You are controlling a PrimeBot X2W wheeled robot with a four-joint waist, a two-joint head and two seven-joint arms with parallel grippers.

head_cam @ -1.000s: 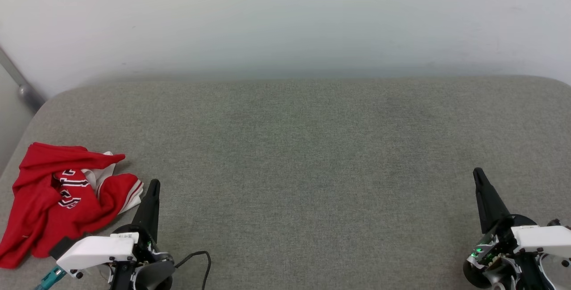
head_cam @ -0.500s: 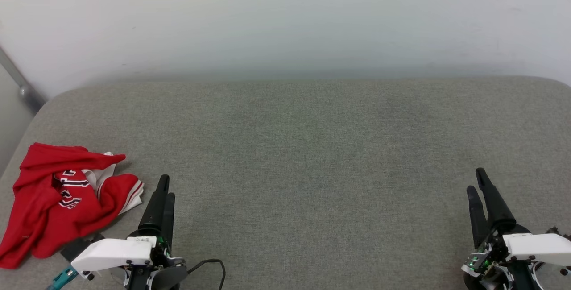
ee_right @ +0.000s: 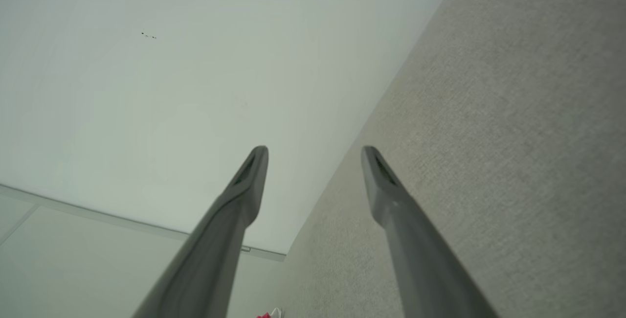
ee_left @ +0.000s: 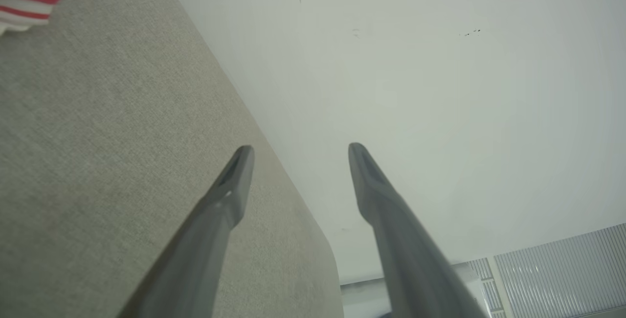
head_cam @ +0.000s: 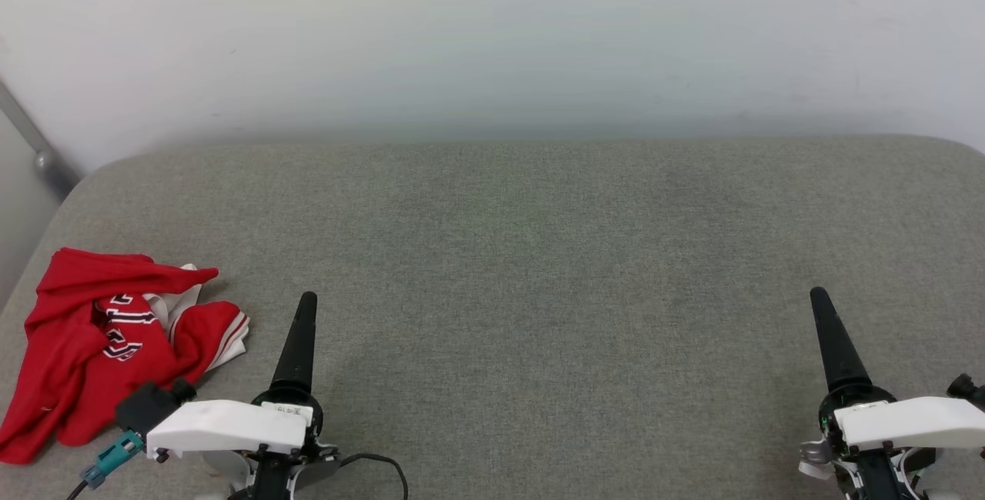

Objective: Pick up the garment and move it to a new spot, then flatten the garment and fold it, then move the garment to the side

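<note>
Red jersey (head_cam: 92,354) crumpled at near-left corner of grey bench (head_cam: 539,254). Judging light, limp, slippery knit; will sag and bunch. Best pinch: striped hem (head_cam: 231,335), just beside my left gripper (ee_left: 299,150). It and right gripper (ee_right: 314,150) spread wide, empty.

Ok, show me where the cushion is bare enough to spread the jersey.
The grey cushion is bare from the left tool across to the right tool and back to the wall: the widest free patch. The near left corner is crowded, with the crumpled jersey beside the left tool.
</note>
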